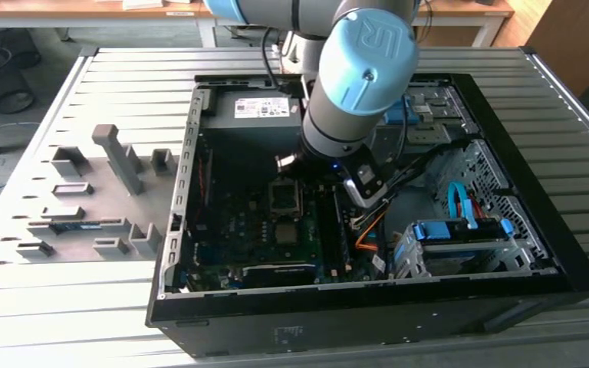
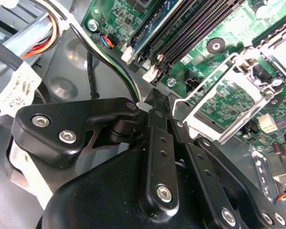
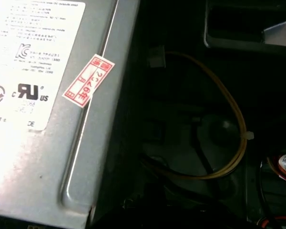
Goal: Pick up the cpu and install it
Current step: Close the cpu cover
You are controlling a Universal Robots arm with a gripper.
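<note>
Inside the open computer case (image 1: 177,230), a small silver-grey square that looks like the cpu (image 1: 287,232) lies flat on the motherboard, in the socket. The socket's metal frame (image 1: 286,198) (image 2: 224,100) is swung open and stands tilted between the cpu and my gripper (image 1: 291,167). In the second wrist view the black fingers (image 2: 155,124) meet at their tips, so the gripper (image 2: 155,94) is shut with nothing seen between them. The end of the wire lever (image 2: 205,78) lies right beside the tips; whether it touches them I cannot tell.
The grey power-supply box (image 1: 258,107) (image 3: 47,95) fills the case's far end, with a yellow cable (image 3: 231,119) looping beside it. Long memory slots (image 2: 195,28) run next to the socket. A blue drive cage (image 1: 459,234) sits at the exterior view's right. A grey fixture plate (image 1: 90,199) lies outside the case.
</note>
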